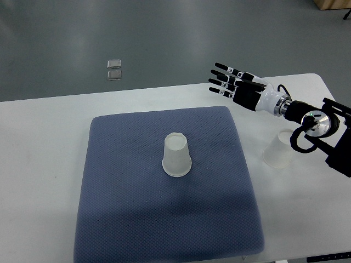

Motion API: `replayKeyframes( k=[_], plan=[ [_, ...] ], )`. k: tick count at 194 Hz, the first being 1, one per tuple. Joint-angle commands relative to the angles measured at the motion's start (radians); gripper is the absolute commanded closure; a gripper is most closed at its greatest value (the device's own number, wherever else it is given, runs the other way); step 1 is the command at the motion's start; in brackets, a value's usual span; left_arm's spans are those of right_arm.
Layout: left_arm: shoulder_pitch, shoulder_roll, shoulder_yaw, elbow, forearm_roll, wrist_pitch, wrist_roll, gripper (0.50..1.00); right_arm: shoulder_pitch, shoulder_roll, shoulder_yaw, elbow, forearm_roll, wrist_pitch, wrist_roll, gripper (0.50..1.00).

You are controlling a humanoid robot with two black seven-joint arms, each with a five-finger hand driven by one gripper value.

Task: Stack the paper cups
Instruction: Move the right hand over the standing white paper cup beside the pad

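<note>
Stacking not yet begun: two cups stood apart.
One upside-down cup [176, 156] sat mid-mat [120, 181]; the other cup [278, 149] waited on the table [44, 164] under the right hand [237, 86], fingers spread, holding nothing.

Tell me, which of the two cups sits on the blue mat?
The cup in the middle of the mat, upside down. The other cup stands off the mat on the bare white table, under the right arm.

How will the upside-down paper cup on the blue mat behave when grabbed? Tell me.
The paper cup looks thin-walled, so it probably crushes under a firm squeeze. Standing on its wide rim on the blue mat, it seems unlikely to tip. It is likely very light.
</note>
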Motion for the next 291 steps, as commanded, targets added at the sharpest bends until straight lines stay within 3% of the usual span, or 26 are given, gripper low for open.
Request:
replayKeyframes(
  k=[1, 189, 224, 257, 291],
  plan=[
    [0.000, 0.000, -0.001, 0.000, 0.000, 0.000, 0.000, 0.500, 0.011, 0.002, 0.000, 0.010, 0.000, -0.016, 0.000, 0.574],
    [0.000, 0.000, 0.001, 0.001, -0.001, 0.000, 0.000, 0.500, 0.085, -0.037, 0.000, 0.007, -0.138, -0.038, -0.002, 0.574],
    [0.000, 0.000, 0.001, 0.000, 0.000, 0.000, -0.001, 0.500, 0.089, -0.092, -0.008, 0.002, -0.174, 0.008, -0.002, 0.576],
    [0.000, 0.000, 0.001, 0.000, 0.000, 0.000, -0.001, 0.500, 0.095, -0.176, 0.003, 0.004, -0.370, 0.046, 0.001, 0.576],
    [0.000, 0.000, 0.001, 0.000, 0.000, 0.000, -0.001, 0.500, 0.112, -0.264, 0.006, 0.004, -0.522, 0.142, 0.017, 0.576]
  ],
)
